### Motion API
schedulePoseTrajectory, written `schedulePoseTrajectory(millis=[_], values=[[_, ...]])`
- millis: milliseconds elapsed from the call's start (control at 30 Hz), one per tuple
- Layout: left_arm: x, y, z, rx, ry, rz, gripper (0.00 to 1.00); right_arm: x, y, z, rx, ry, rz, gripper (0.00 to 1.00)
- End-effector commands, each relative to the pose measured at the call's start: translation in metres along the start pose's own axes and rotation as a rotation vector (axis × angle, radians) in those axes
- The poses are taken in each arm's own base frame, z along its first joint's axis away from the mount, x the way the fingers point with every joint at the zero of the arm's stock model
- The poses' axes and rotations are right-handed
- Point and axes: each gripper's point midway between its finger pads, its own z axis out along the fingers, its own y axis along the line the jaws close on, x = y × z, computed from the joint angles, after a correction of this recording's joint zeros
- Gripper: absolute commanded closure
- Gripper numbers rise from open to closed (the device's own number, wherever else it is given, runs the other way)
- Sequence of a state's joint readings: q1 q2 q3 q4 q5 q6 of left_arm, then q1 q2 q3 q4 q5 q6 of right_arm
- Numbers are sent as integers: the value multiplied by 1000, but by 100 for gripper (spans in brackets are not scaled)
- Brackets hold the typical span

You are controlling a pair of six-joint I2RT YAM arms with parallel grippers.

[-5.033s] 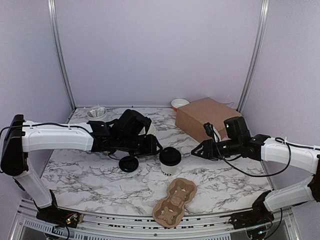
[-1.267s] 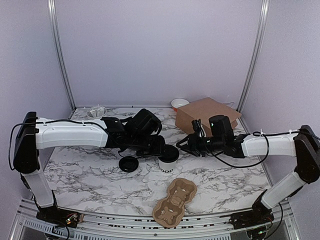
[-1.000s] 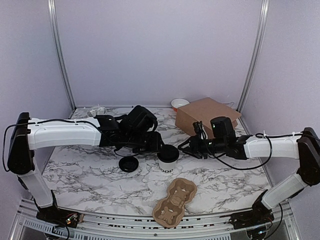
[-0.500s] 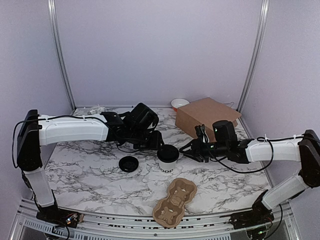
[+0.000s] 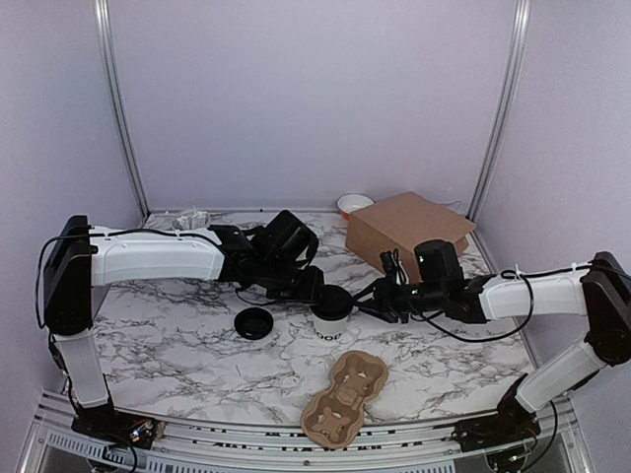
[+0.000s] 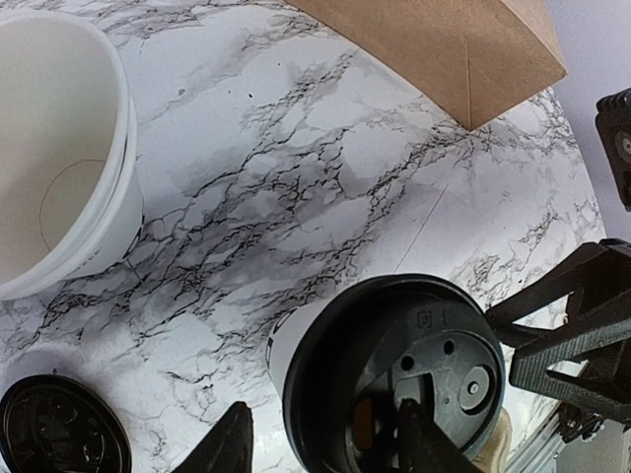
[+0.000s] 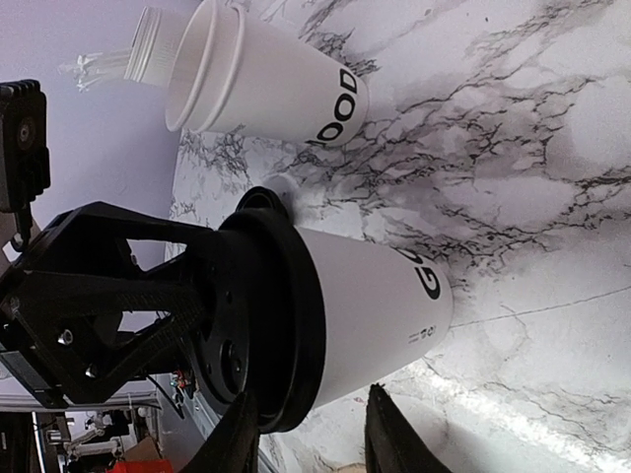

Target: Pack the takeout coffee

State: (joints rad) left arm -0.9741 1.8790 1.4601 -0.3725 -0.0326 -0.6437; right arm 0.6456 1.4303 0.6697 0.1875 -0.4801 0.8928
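— Where's the coffee cup (image 5: 332,315)?
— Upright on the table (image 5: 177,345), lid on, near the brown bag's (image 5: 409,232) front left corner.
— Left gripper (image 6: 320,443)?
— Over the lid, on the side away from the bag, fingers half apart, clamping nothing.
— Right gripper (image 7: 311,429)?
— Between bag and cup, fingers at the edge of the lid. Can't tell if they squeeze.

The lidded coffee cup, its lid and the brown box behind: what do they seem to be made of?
Cup: probably paper, matte white, with printed black letters. Lid: moulded black plastic, slightly glossy, with embossed marks and small holes. Brown box: kraft paper or card, matte, with sharp folded creases; I cannot tell which.
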Motion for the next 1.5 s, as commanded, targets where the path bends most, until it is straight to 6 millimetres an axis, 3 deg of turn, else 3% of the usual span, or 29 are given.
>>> schedulePoseTrajectory(millis=[0,567,767,1000,1167,1367,1467], values=[[1,-7,1,13,16,14,49,2,8,6,-27,8,-17,65],[11,-4,8,-10,21,-4,50,11,-4,15,27,20,-9,67],[14,-1,9,-16,23,-9,50,31,-28,21,133,69,-19,69],[17,1,11,-20,25,-15,50,45,-56,16,232,86,-12,70],[17,1,11,-19,23,-12,50,29,-30,15,167,44,-36,70],[16,2,9,-20,20,-8,50,-8,21,10,60,-32,-83,69],[17,2,8,-21,20,-4,50,-26,35,4,27,-79,-91,68]])
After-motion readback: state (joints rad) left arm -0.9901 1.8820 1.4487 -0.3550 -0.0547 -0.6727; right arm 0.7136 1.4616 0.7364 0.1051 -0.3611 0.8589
